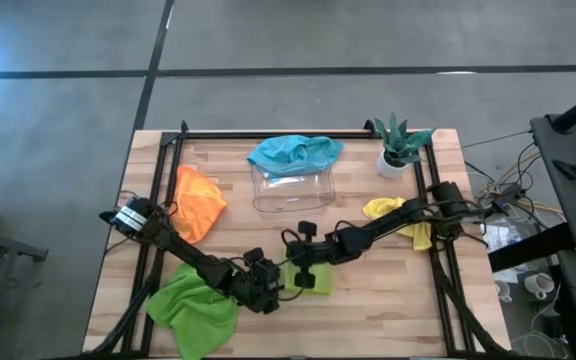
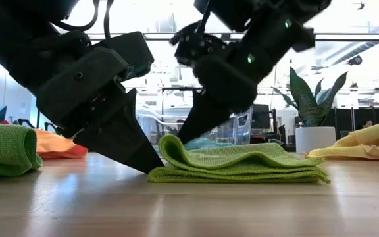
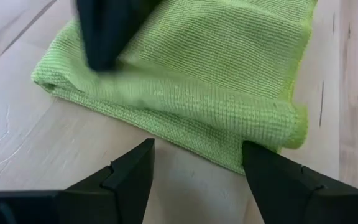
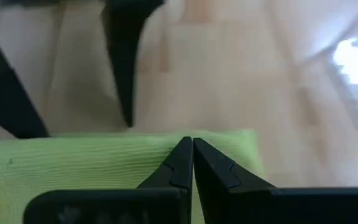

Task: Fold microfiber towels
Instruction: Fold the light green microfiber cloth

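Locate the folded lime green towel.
High view: the folded lime green towel lies near the table's front centre, between the left gripper and right gripper.

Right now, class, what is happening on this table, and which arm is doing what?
Two robot arms are working on a folded lime green towel near the table's front middle. The right gripper, shut, presses down on top of it, while the left gripper stands open at the towel's edge, fingertips on the wood. A second lime green towel lies crumpled at front left; the orange, teal and yellow towels wait unfolded.
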